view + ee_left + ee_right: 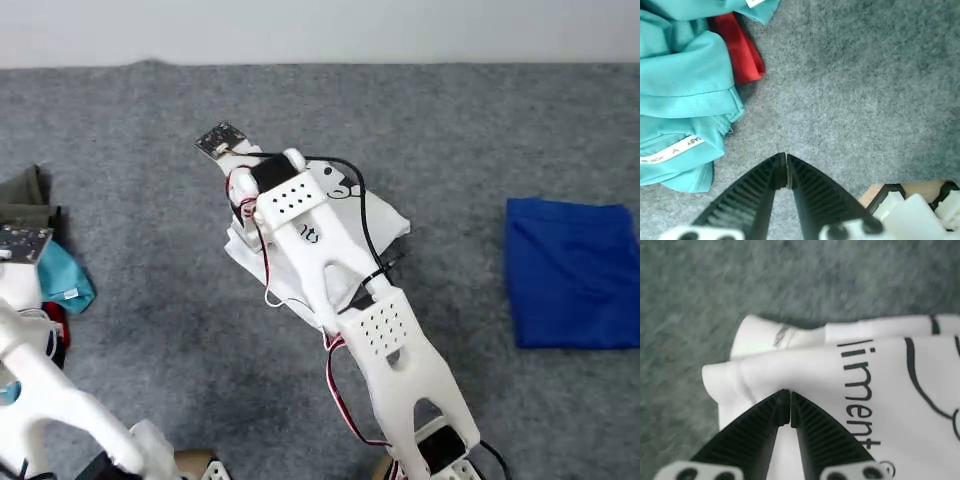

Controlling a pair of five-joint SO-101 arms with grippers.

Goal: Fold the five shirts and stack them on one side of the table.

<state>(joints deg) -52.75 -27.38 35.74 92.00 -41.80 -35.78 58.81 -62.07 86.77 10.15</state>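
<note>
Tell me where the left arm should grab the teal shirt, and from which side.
Pinch the teal shirt at its bunched edge nearest the left gripper, coming in low across the bare carpet. That edge lies free on the carpet, away from the red shirt tucked under it farther along, so probably only one garment lifts. The jaws are shut; open them first.
</note>
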